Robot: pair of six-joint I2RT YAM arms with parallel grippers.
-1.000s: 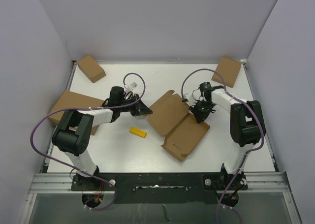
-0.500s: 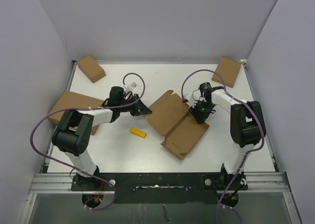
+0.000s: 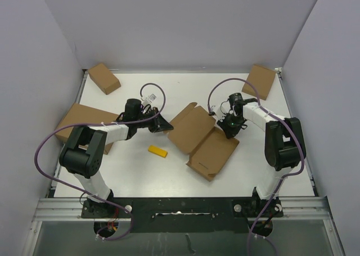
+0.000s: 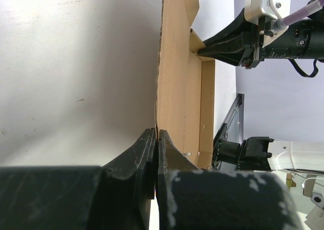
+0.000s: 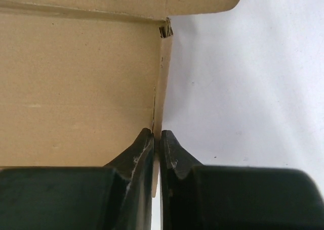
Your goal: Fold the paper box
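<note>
The paper box point(image 3: 201, 140) is a brown cardboard mailer lying open and mostly flat at the table's middle. My left gripper point(image 3: 167, 126) is shut on the box's left edge; in the left wrist view the jaws point(image 4: 156, 134) pinch the thin cardboard wall point(image 4: 174, 68), seen edge-on. My right gripper point(image 3: 226, 131) is shut on a side flap at the box's right edge; in the right wrist view the jaws point(image 5: 157, 135) clamp the raised flap point(image 5: 163, 73) beside the flat panel point(image 5: 76, 83).
A small yellow block point(image 3: 157, 151) lies on the table left of the box. Folded brown boxes sit at the back left point(image 3: 104, 77), back right point(image 3: 259, 81) and left edge point(image 3: 84, 124). Grey walls close in the white table point(image 3: 140, 171).
The right gripper has shifted slightly back and right with its flap, and the box's near panel has moved a little with it. The left arm has held still.
</note>
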